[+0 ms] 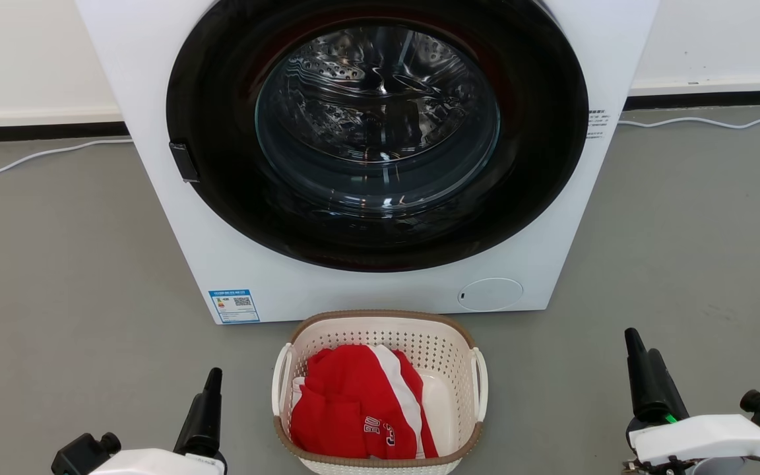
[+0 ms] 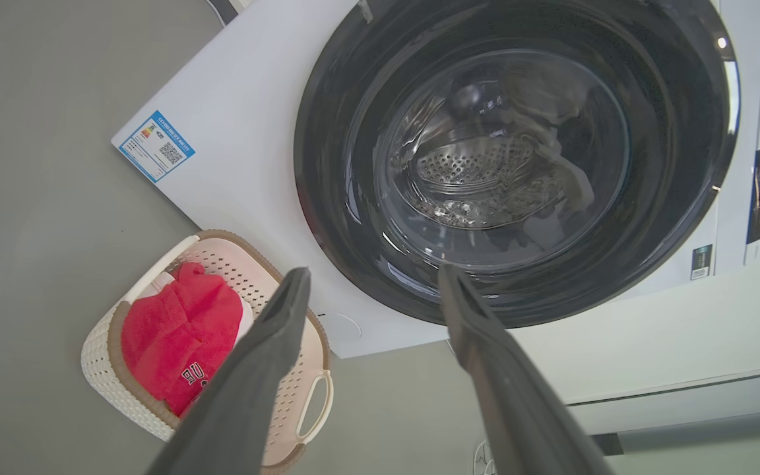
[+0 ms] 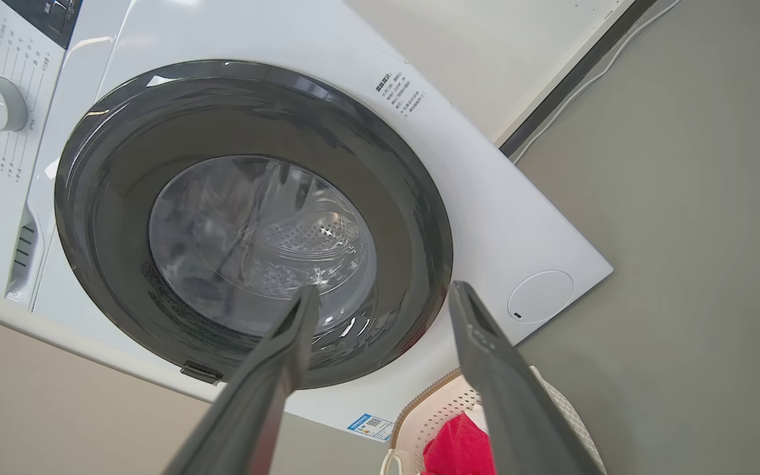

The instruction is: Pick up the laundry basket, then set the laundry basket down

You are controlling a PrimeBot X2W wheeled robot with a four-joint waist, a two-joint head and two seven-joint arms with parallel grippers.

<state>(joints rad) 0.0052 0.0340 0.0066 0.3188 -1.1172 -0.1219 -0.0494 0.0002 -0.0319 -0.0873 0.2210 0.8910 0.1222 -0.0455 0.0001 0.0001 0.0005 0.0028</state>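
Observation:
The laundry basket (image 1: pixel 427 344), cream-white and perforated with a brown rim and white loop handles, stands on the grey floor in front of the washing machine. A red garment (image 1: pixel 353 402) with a white stripe lies inside it. My left gripper (image 1: pixel 212 379) hangs to the basket's left, apart from it. My right gripper (image 1: pixel 634 340) is further off on the right. In the left wrist view the left gripper (image 2: pixel 373 272) is open and empty, with the basket (image 2: pixel 99 369) at lower left. The right gripper (image 3: pixel 383 289) is likewise open and empty, with the basket (image 3: pixel 433 402) showing behind its fingers.
The white washing machine (image 1: pixel 156 99), its round dark door shut, stands just behind the basket. A white cable (image 1: pixel 37 155) runs along the floor by the wall on the left, and another cable (image 1: pixel 716 122) runs on the right. Grey floor lies on both sides.

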